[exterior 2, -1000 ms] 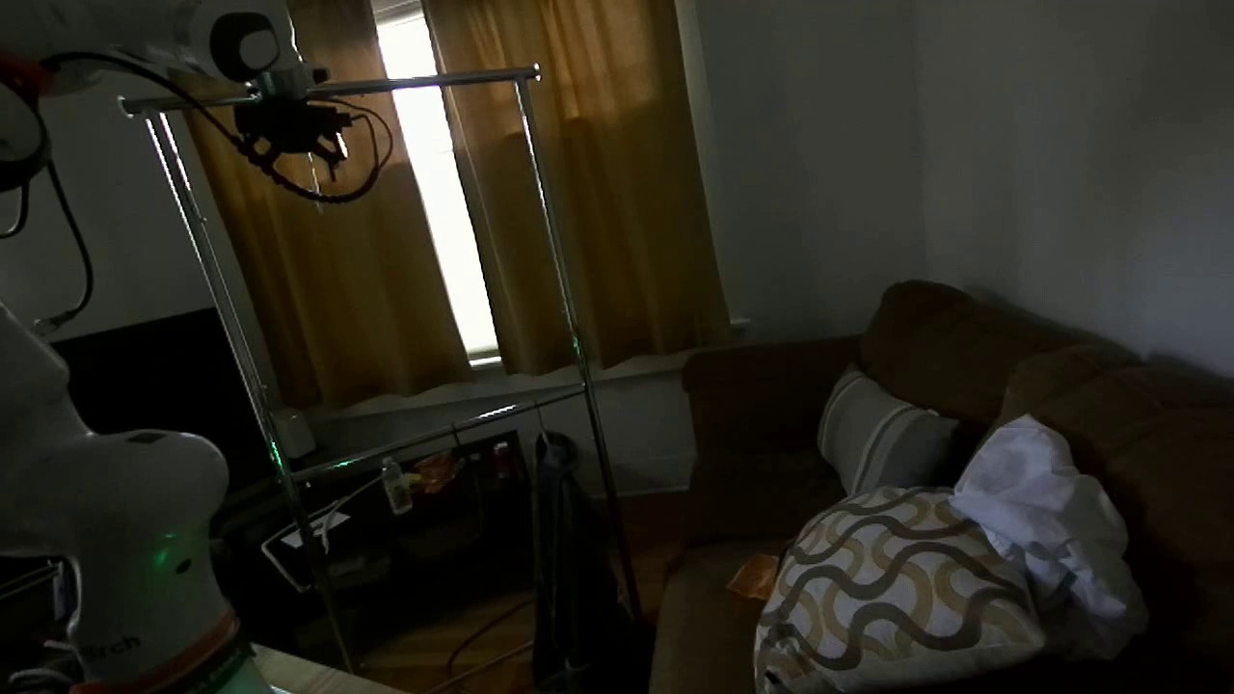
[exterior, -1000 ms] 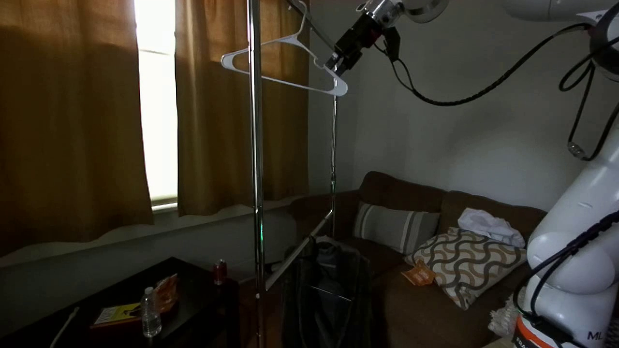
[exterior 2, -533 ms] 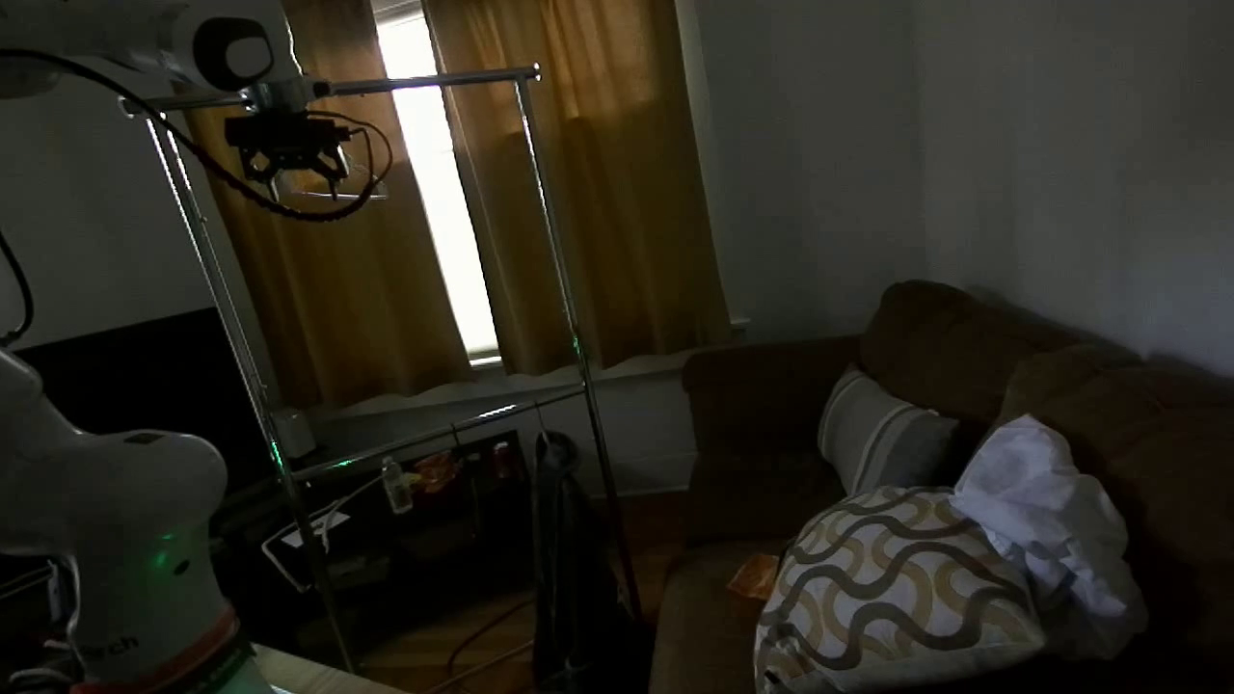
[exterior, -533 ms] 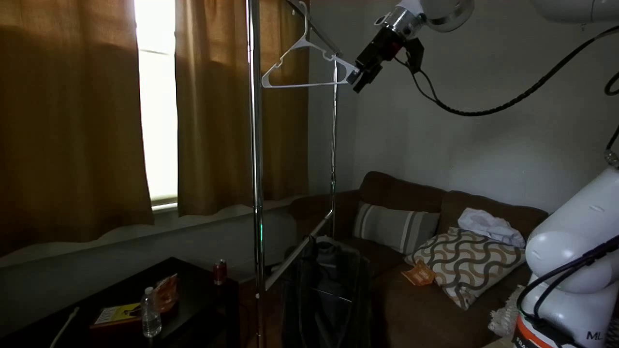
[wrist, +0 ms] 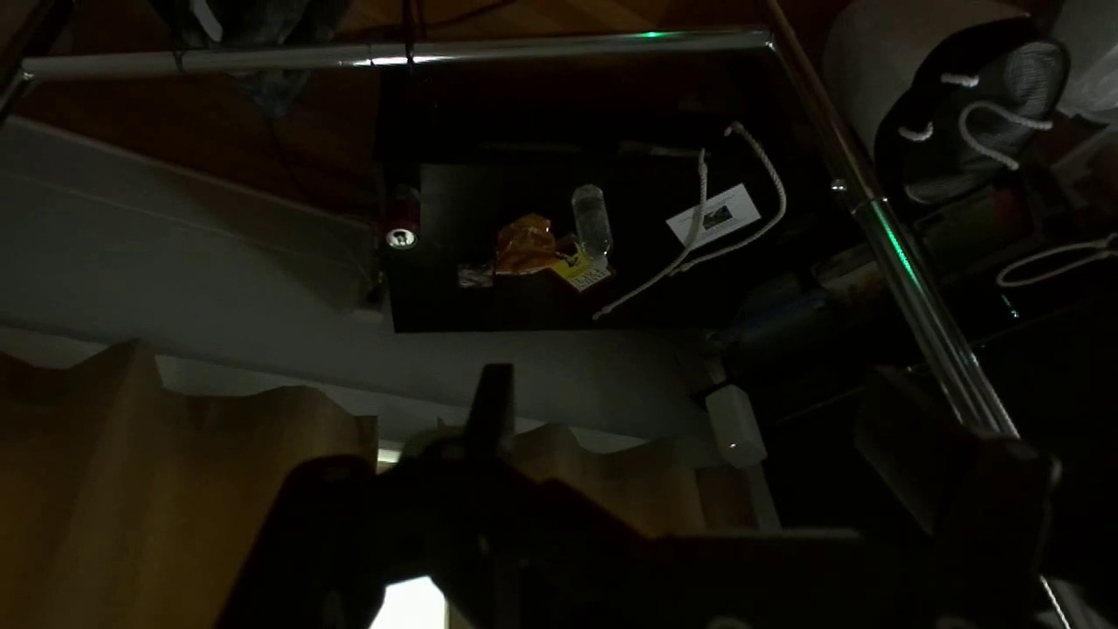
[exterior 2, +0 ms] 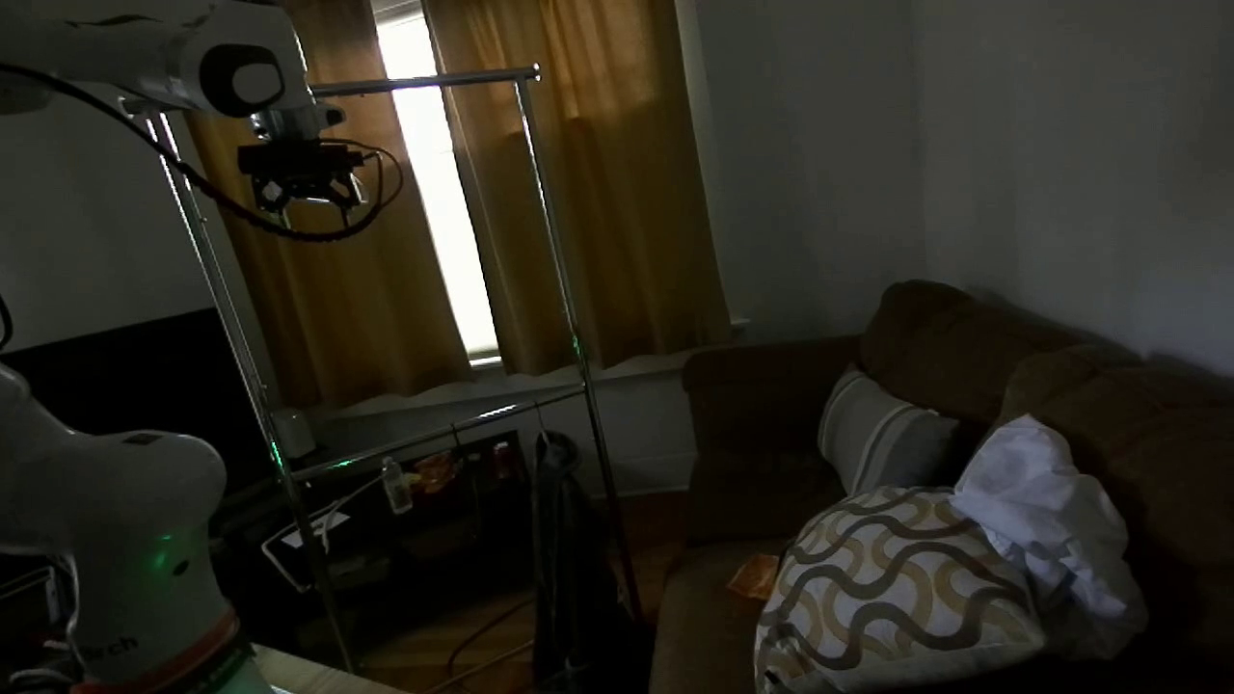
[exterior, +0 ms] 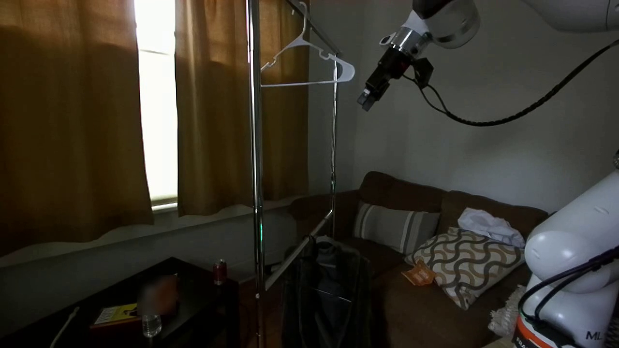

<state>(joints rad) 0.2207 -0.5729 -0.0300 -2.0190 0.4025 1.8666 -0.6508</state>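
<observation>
A white plastic hanger [exterior: 347,71] hangs by its hook from the top bar of a chrome clothes rack [exterior 2: 434,80]. To the right of the hanger's end and slightly lower, my gripper [exterior: 366,101] points down and is apart from it. Two spread fingers show in the wrist view, where the gripper [wrist: 699,411] stands open with nothing between them. From the opposite side, the gripper [exterior 2: 313,217] covers most of the hanger. A dark garment [exterior: 329,290] hangs from the rack's lower bar [wrist: 559,50].
Under the window, a dark low table [exterior: 193,275] bears a red can [exterior: 220,272], a bottle [wrist: 592,218] and an orange packet [wrist: 524,245]. A brown couch [exterior 2: 762,414] holds a patterned pillow [exterior 2: 897,578], a striped pillow [exterior: 396,227] and white cloth [exterior 2: 1041,511]. Curtains [exterior: 72,121] hang behind the rack.
My gripper has drawn back and down from the hanger's end, which it overlapped in view before. The hanger has swung round and now hangs more level. The fingers have stayed apart.
</observation>
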